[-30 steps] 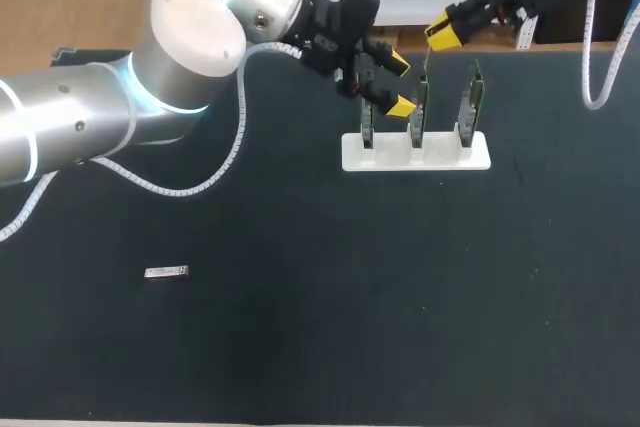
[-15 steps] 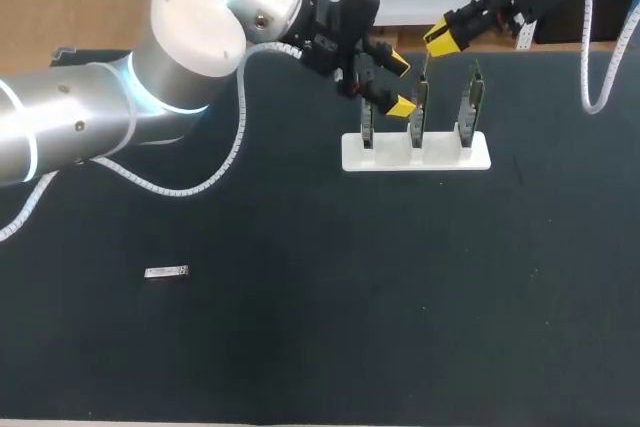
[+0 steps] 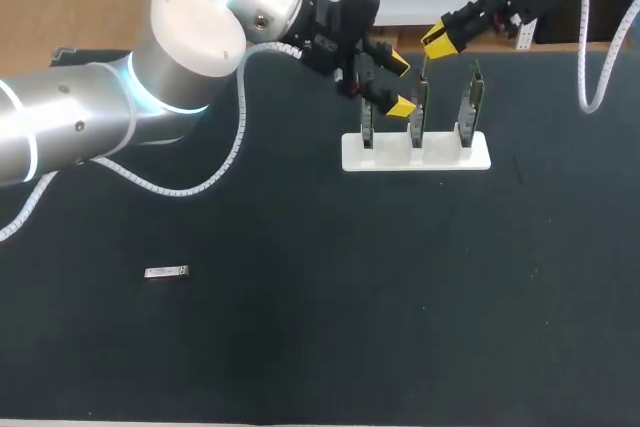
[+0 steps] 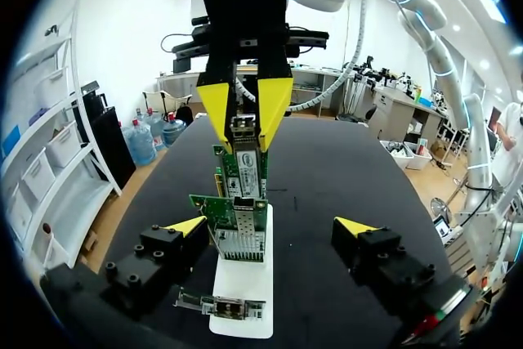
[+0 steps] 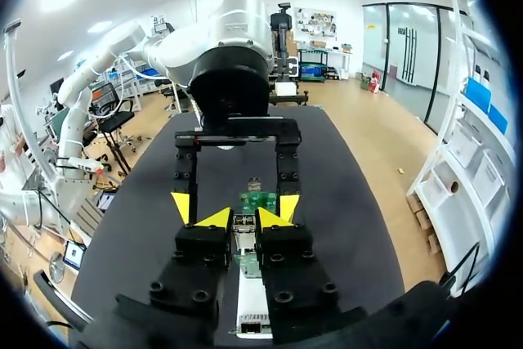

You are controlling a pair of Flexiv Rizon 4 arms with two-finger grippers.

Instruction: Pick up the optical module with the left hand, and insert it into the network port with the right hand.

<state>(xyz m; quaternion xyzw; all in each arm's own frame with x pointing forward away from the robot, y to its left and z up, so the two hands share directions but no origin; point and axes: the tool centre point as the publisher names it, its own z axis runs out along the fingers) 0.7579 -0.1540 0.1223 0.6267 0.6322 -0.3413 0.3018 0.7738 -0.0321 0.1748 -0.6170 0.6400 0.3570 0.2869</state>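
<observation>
One small silver optical module (image 3: 166,272) lies flat on the black mat at the front left, far from both grippers. A white stand (image 3: 415,152) at the back holds three upright network cards (image 3: 420,112). My left gripper (image 3: 400,84) (image 4: 271,226) is open, its tips straddling the cards at the stand's left end. My right gripper (image 3: 440,37) (image 5: 243,218) hangs above the middle card, shut on a second optical module (image 4: 243,130) (image 5: 243,230) at that card's top edge. The left wrist view shows the right gripper (image 4: 245,108) from the front.
The white stand (image 4: 245,300) and its cards stand between the two arms. My left arm's white cable (image 3: 235,147) loops over the mat at the back left. The table's back edge runs just behind the stand.
My right gripper has sunk slightly above the middle card. The left arm and the module on the mat have not moved.
</observation>
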